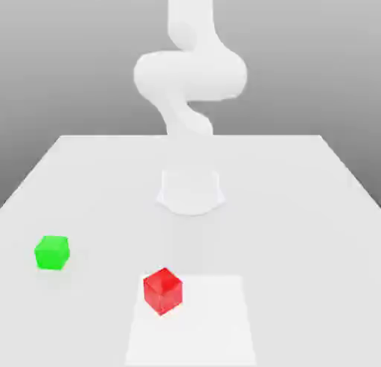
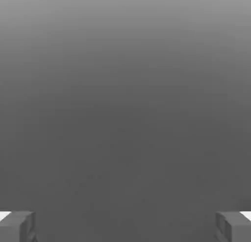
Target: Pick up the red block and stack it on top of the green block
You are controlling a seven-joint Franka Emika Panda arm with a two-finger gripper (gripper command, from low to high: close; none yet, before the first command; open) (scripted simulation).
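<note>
The red block [image 1: 163,289] sits on the counter [image 1: 298,209] toward the near edge, slightly to the exterior view's left of centre, turned so that one vertical edge faces the camera. The green block [image 1: 52,252] rests well apart from it, farther to the exterior view's left and a little farther back, also flat on the counter. Both look like small rigid cubes with smooth faces; judging by that, the red one should be light and stiff, unlikely to deform or break, though its smooth sides could slip if pinched off-centre. The sensible hold would be across two opposite flat sides, about mid-height, with the fingers aligned to the block's rotated faces and not its corners, so the wrist would probably need turning to match its yaw. In the hand view the end effector [image 2: 125,226] shows its two fingertips [image 2: 17,226] standing far apart with nothing between them, so it is wide open and holds nothing. Ahead of the fingers in that view lies plain grey surface, with neither block between or beside them. In the exterior view the white arm [image 1: 190,75] rises over its base [image 1: 190,190] at the middle of the counter, farther back than both blocks, so the red block lies nearer the camera than the arm and well apart from it. The pick has not yet begun; the first need, as I judge it, is to bring the open fingers over the red block and descend squarely around it.
</note>
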